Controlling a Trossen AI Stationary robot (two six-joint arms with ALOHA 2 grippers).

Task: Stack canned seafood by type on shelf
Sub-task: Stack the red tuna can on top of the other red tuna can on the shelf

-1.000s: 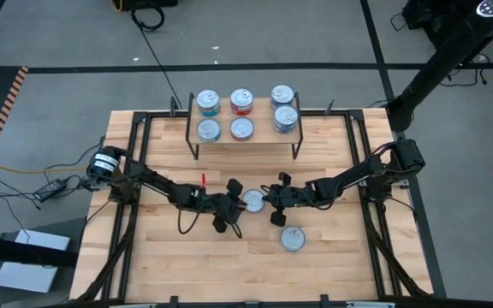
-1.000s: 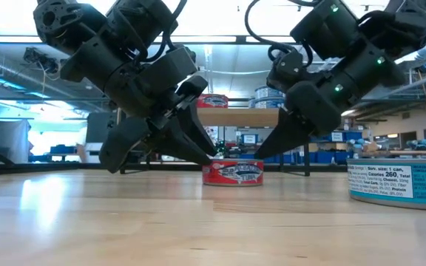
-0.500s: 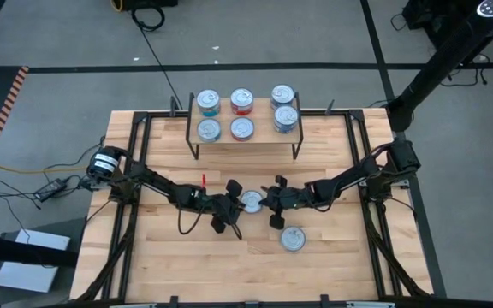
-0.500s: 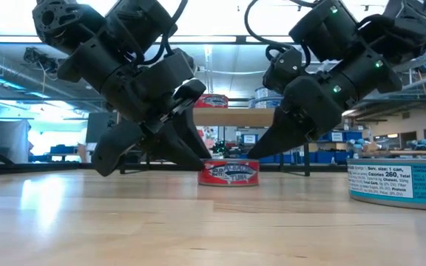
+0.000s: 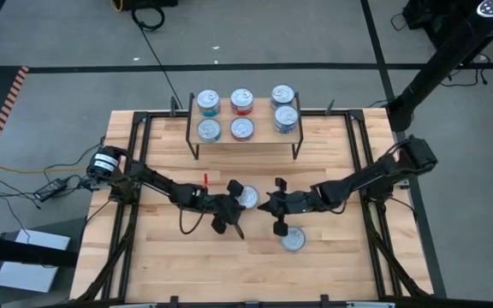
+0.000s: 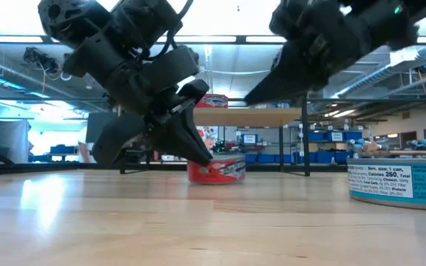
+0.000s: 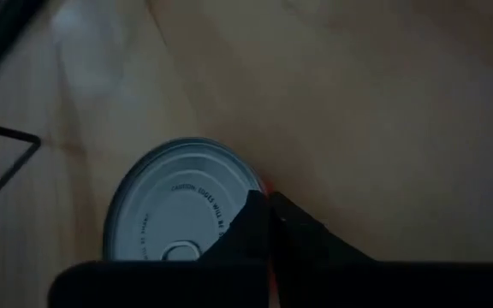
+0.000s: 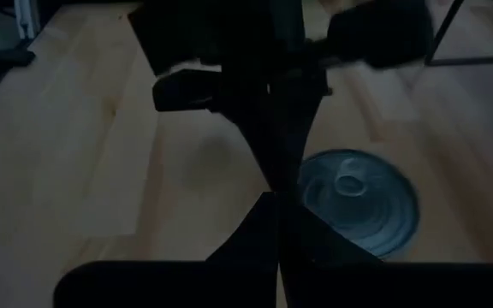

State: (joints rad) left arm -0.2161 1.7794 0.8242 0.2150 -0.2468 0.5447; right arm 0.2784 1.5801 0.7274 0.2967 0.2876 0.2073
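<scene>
A red-labelled tin [image 5: 246, 196] with a silver lid [image 7: 182, 210] stands on the table's middle. My left gripper [image 5: 238, 206] is shut and slants down beside the tin's near side. My right gripper [image 5: 268, 205] is shut too. It hangs above the table [image 6: 251, 96], right of the tin, with nothing in it. The shelf [image 5: 246, 144] stands at the far edge on black legs and carries several tins [image 5: 241, 102]. A teal-labelled tin [image 5: 292, 239] sits on the table nearer the front. My left gripper lays its shut fingertips [image 7: 259, 205] against the red tin's side wall [image 7: 266, 186], just under the lid's rim on the tin's near side. The fingers slant down from the table's left. The tin stands with its bottom on the table.
The table's black frame rails [image 5: 135, 162] run along its left and right sides. The teal tin [image 6: 401, 185] stands close to the low camera. Bare wood [image 5: 187, 265] lies in front of both arms.
My right gripper has risen from the red tin's right side and now hangs well above the table, still shut. My left gripper has shut beside the tin. The tin has slid a short way toward the table's left and far side, staying flat.
</scene>
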